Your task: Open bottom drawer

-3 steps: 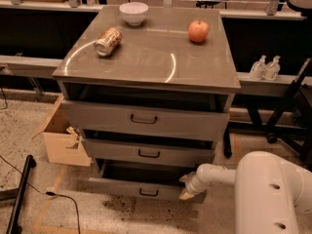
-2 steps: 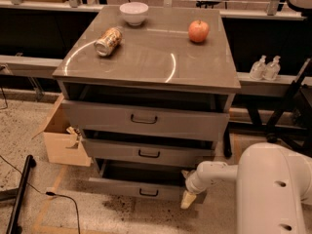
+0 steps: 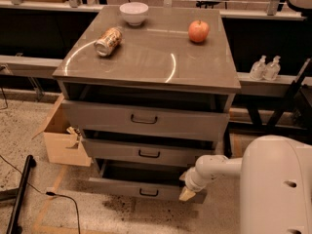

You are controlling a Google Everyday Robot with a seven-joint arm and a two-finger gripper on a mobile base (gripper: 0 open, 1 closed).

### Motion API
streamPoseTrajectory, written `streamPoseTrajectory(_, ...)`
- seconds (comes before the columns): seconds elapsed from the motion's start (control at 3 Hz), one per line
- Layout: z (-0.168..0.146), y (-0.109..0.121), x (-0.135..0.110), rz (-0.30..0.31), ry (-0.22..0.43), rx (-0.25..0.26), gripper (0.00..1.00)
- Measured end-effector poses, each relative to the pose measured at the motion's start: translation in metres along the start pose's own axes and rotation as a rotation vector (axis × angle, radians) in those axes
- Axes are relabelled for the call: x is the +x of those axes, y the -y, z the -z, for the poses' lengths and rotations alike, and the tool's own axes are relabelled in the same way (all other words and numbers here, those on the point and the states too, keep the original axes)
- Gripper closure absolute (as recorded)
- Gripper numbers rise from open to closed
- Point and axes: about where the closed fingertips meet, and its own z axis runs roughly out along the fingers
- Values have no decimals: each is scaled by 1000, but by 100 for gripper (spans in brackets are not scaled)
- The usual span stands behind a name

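The grey cabinet [image 3: 146, 57] has three drawers. The bottom drawer [image 3: 122, 189] has the shallowest front and a small dark bar handle [image 3: 148, 193]. It stands pulled out a little, with a dark gap above its front. My gripper [image 3: 187, 193] is on a white arm that reaches in from the lower right. It is at the right end of the bottom drawer's front, clear of the handle. Its pale tip shows against the drawer's corner.
The mid drawer [image 3: 141, 152] and the tall top drawer [image 3: 146, 118] also stand slightly out. A white bowl [image 3: 133, 12], a tipped can [image 3: 108, 41] and an apple [image 3: 199, 31] lie on top. A cardboard box [image 3: 61, 135] stands at the left. A cable [image 3: 63, 199] lies on the floor.
My gripper has shifted slightly up along the bottom drawer's right end. The drawer has not visibly moved.
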Motion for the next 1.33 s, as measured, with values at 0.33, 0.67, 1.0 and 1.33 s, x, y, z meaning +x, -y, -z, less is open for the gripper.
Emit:
streamPoseTrajectory(0.33, 1, 3, -6, 28, 1, 3, 66)
streamPoseTrajectory(0.67, -8, 8, -6, 44, -7, 33, 88)
streamPoseTrajectory(1.0, -21, 19, -1, 64, 2, 90, 100)
streamPoseTrajectory(1.33, -32, 32, 3, 83, 22, 139, 100)
